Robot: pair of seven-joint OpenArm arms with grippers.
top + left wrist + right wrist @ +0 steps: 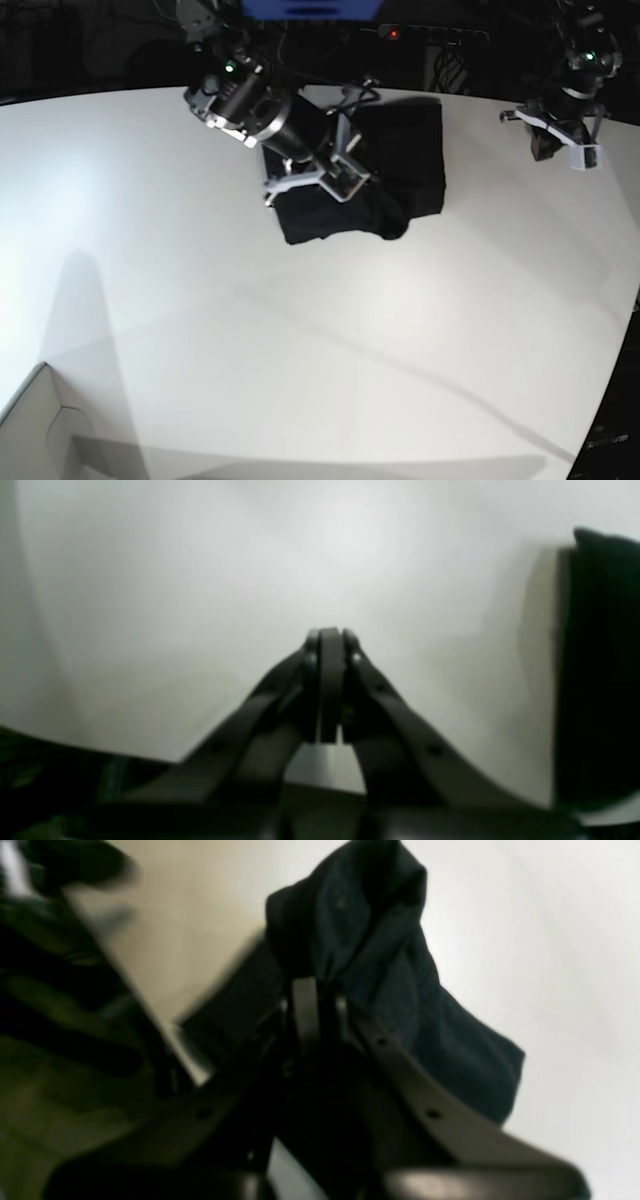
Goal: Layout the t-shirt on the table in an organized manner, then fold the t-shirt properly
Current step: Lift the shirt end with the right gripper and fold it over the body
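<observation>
Here, a broad, smooth white table [300, 350] with a curved edge fills the base view, its bare surface running from the dark far rim down to the near corner, where the corner of a white box [40, 430] juts in at lower left. Toward the far side of that table lies the plain black, wrinkled fabric t-shirt [400, 160], partly flat and partly bunched, with one portion lifted off the tabletop. The arm on the left of the base view reaches over the garment, and its right gripper [320, 990] is pinched tight on a gathered fold of the dark cloth; in the right wrist view the fabric rises in a peak above the pressed-together fingertips [305, 1005] and drapes away down the right side. Across the table, at the far right edge of the base view, the other arm hangs well apart from the shirt. Its left gripper [330, 640] has its black fingers pressed together on nothing, poised above bare white tabletop, with only a dark edge of the t-shirt showing at the right border of the left wrist view
</observation>
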